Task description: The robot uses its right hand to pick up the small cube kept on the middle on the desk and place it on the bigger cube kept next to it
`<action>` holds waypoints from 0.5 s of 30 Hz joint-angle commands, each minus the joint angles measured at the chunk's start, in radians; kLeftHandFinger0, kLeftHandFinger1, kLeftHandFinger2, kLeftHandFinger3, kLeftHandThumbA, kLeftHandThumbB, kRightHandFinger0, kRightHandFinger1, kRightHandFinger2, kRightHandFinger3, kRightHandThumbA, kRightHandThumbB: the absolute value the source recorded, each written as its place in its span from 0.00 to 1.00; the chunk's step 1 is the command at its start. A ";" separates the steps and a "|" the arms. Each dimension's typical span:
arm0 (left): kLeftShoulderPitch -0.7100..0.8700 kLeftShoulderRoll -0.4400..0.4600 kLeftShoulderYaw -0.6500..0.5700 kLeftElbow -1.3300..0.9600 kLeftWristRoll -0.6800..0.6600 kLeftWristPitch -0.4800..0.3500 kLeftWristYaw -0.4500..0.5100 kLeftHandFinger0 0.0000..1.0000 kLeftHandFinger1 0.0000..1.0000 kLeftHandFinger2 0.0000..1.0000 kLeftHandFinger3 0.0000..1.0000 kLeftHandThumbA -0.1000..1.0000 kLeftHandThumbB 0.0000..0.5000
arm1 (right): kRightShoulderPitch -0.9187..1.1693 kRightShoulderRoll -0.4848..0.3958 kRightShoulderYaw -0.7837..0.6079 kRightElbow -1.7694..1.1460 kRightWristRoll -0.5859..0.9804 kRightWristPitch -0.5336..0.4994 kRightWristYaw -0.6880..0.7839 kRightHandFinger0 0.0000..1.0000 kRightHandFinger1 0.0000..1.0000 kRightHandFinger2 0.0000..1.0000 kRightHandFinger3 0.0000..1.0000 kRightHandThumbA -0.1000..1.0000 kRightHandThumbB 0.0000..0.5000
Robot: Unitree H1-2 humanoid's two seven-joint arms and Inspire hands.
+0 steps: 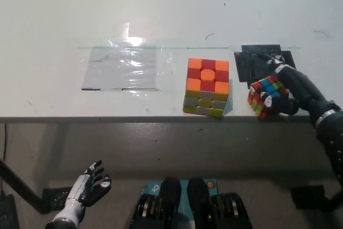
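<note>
The small cube (263, 96) is sitting near the front edge of the desk (161, 9), on the right side, and it's tilting, its top face skewed off square, one corner pointing toward me. My right hand (289, 90) is wrapping around it from the right: black fingers (282, 73) are curling over the far top corner and another digit is pressing along the lower right face, so I'm reading this as still open on the cube, just a touch and not a real grasp. Whether it's clear of the desk yet I can't tell; the tilt suggests it's at least rocking up off one edge. Just behind it there's a dark patch (254, 63) on the desk. To the left, apart from it with a strip of bare desk between, the big cube (207, 87) is standing square, orange and red squares on top, nothing on it. So I'm calling this the pick-up step, with the placing not yet started. Next I'm needing a real grasp and a clean lift, enough to clear the big cube's top, then a carry leftward, levelling the small cube so a flat face goes down centred on that orange top. Further left a clear plastic sheet (123, 68) is glinting, out of the way. My left hand (88, 190) is hanging low below the desk, fingers spread, holding nothing.
</note>
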 commanded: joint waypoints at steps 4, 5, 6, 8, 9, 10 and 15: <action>-0.014 0.016 0.009 -0.014 -0.003 -0.020 0.010 1.00 1.00 1.00 1.00 0.38 0.66 | -0.021 0.013 0.012 -0.098 -0.032 -0.010 0.038 1.00 1.00 1.00 1.00 0.62 0.92; -0.013 0.016 0.010 -0.017 -0.006 -0.011 0.007 1.00 1.00 1.00 1.00 0.38 0.65 | -0.020 0.014 0.013 -0.101 -0.034 -0.012 0.039 1.00 1.00 1.00 1.00 0.62 0.92; -0.014 0.016 0.010 -0.017 -0.005 -0.011 0.009 1.00 1.00 1.00 1.00 0.38 0.65 | -0.019 0.014 0.012 -0.101 -0.033 -0.010 0.043 1.00 1.00 1.00 1.00 0.62 0.92; -0.013 0.014 0.008 -0.019 -0.001 -0.008 0.011 1.00 1.00 1.00 1.00 0.38 0.65 | -0.018 0.014 0.011 -0.099 -0.036 -0.012 0.042 1.00 1.00 1.00 1.00 0.61 0.90; -0.015 0.017 0.003 -0.022 0.008 -0.002 0.014 1.00 1.00 1.00 1.00 0.40 0.66 | -0.019 0.013 0.006 -0.079 -0.032 -0.027 0.033 1.00 1.00 1.00 1.00 0.61 0.90; -0.016 0.017 0.003 -0.021 0.009 -0.009 0.015 1.00 1.00 1.00 1.00 0.40 0.64 | -0.018 0.012 0.002 -0.062 -0.027 -0.039 0.028 1.00 1.00 1.00 1.00 0.62 0.91; -0.022 0.016 0.005 -0.029 0.007 -0.004 0.016 1.00 1.00 1.00 1.00 0.39 0.62 | -0.011 0.009 -0.017 -0.042 -0.014 -0.030 0.024 1.00 1.00 1.00 1.00 0.60 0.89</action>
